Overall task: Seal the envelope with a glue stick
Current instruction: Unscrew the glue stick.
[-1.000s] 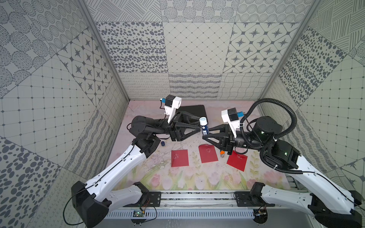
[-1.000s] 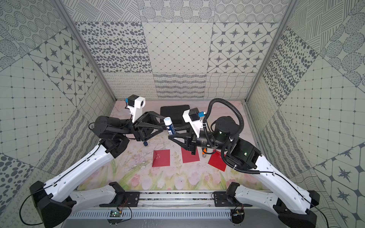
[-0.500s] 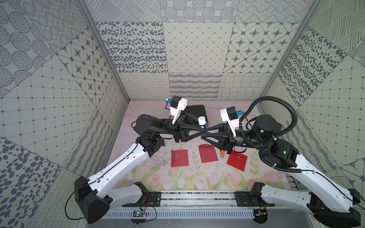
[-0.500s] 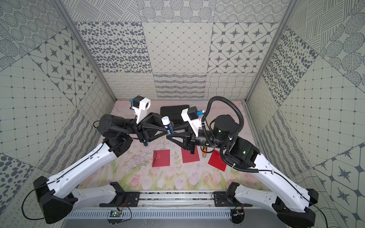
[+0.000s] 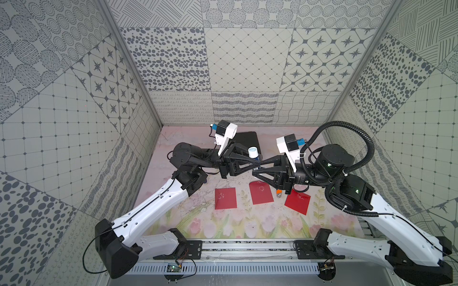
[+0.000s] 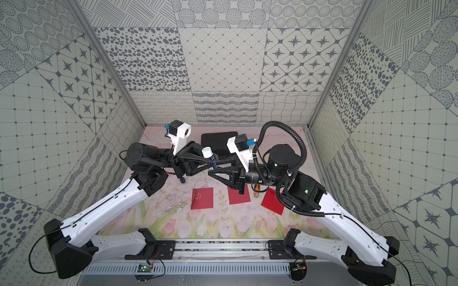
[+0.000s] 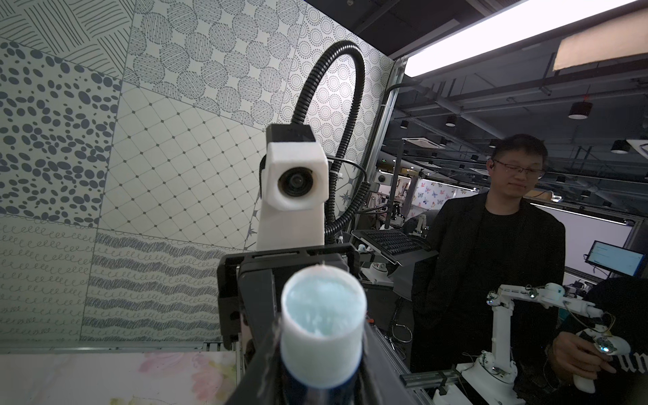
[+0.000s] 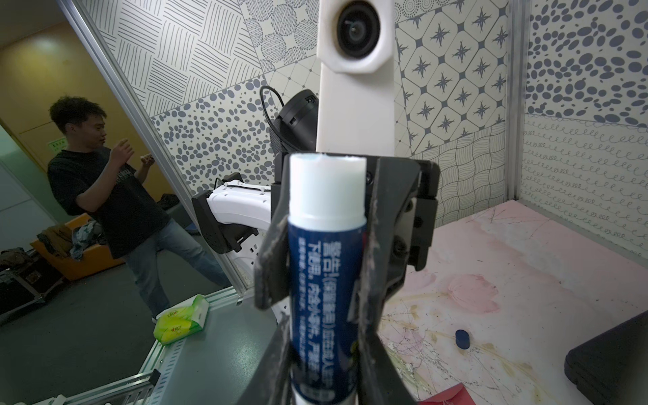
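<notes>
- The uncapped glue stick [image 5: 254, 154] stands near upright in mid-air above the counter [image 5: 188, 222], glue end up, at the point where the two arms meet head-on.
- The right claw [image 5: 256, 168] is clamped on the stick's navy lower body. Its fingers run level, crosswise to the stick's long axis.
- The left claw [image 5: 255, 162] faces it from the opposite side, with fingers [image 8: 275, 252] flanking the stick just under the white collar. Whether they pinch it or merely bracket it cannot be told.
- The stick sits squarely between both sets of fingers, so neither arm has any reach to make. The right grips lower down and the left stands higher.
- Three red envelopes [image 5: 225, 198] lie flat on the counter below, toward the front rail and well apart from the stick. The blue cap [image 8: 463, 339] rests alone on the counter.
- The glue end points away from the paper, so the stick probably needs turning over before any flap can be glued.
</notes>
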Robot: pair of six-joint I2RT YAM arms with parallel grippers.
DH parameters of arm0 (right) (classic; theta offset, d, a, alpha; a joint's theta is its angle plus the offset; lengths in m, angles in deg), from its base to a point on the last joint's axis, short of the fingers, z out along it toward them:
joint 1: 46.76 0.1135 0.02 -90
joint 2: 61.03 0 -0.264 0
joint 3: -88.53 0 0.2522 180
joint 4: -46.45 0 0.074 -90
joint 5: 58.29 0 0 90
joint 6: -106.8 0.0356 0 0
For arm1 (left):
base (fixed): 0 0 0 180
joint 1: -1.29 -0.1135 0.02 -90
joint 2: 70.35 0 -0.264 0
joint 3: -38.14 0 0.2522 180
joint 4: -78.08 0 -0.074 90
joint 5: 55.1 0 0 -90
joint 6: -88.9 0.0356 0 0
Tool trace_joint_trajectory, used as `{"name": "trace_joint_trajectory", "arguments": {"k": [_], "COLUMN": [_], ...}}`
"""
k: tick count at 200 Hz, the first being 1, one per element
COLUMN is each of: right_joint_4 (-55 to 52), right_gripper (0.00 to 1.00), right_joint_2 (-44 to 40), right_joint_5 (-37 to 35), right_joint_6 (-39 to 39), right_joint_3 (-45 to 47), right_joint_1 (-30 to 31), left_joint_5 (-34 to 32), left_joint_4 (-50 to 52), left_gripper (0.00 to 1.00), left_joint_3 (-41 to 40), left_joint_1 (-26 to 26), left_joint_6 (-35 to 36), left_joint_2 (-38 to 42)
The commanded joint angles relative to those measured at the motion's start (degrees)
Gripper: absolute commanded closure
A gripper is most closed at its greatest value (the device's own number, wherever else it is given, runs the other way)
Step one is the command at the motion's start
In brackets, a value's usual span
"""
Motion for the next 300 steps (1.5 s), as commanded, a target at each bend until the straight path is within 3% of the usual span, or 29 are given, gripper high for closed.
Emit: {"name": "trace_joint_trajectory", "arguments": {"k": [1,51,93,117,153,201,252,300], "right_joint_4": [2.93,2.83,3.48,4.72,9.05,22.72,39.98,47.24], "right_gripper": [1.0,1.0,0.59,0.5,0.46,0.44,0.43,0.43], "right_joint_2": [-0.57,-1.36,-2.17,-2.8,-4.36,-6.1,-3.77,1.47], "right_joint_5": [-0.91,-1.54,-1.73,-1.66,-2.29,-6.82,-11.01,-12.28], "right_joint_6": [-0.52,-0.69,-0.69,-0.52,-0.8,-3.19,-7.54,-6.93], "right_joint_3": [-0.65,0.16,1.61,3.13,6.68,12.29,16.25,14.55], "right_joint_1": [0.05,0.01,0.02,0.01,0.01,0.08,0.1,0.36], "left_joint_5": [2.07,1.51,0.18,-1.1,-5.03,-17.99,-31.35,-36.01], "left_joint_4": [-3.43,-4.33,-5.31,-5.43,-4.8,-4.31,-14.6,-21.49], "left_gripper": [0.74,0.82,0.86,0.87,0.88,0.9,0.9,0.92], "left_joint_3": [0.78,0.75,0.92,0.93,0.25,-2.82,-5.78,-5.65], "left_joint_1": [0.31,0.39,0.38,0.38,0.43,0.38,0.38,0.39], "left_joint_6": [0.27,-0.13,-0.71,-0.4,0.86,3.14,-3.83,-7.56], "left_joint_2": [0.1,0.0,0.33,0.52,1.35,3.22,1.79,-0.46]}}
